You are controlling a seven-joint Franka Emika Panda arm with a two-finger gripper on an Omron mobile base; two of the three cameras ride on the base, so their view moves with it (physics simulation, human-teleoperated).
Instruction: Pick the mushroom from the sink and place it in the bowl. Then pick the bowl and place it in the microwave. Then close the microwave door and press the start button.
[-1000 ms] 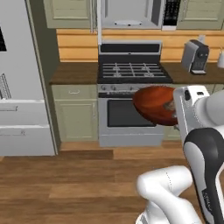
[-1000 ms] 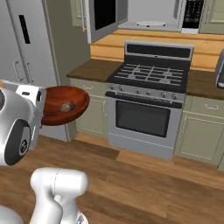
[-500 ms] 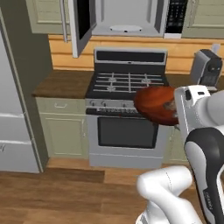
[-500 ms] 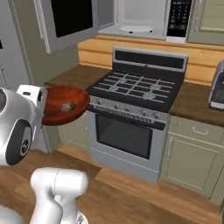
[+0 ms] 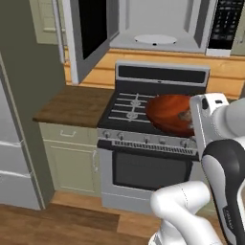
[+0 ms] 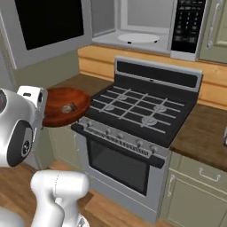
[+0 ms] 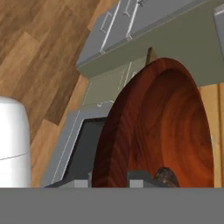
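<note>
The big black stove stands in front of me, with a brown surface beside it. Above it hangs the microwave, and the microwave door is swung wide open. My claw is pinched on the rim of the bowl, holding it up in the air by the stove's front. The little mushroom sits inside the bowl.

Hidden and cropped parts

The arm's white housing hid the bowl's near rim and the gripper; the microwave was cut off by the top edge; the mushroom showed partly.
</note>
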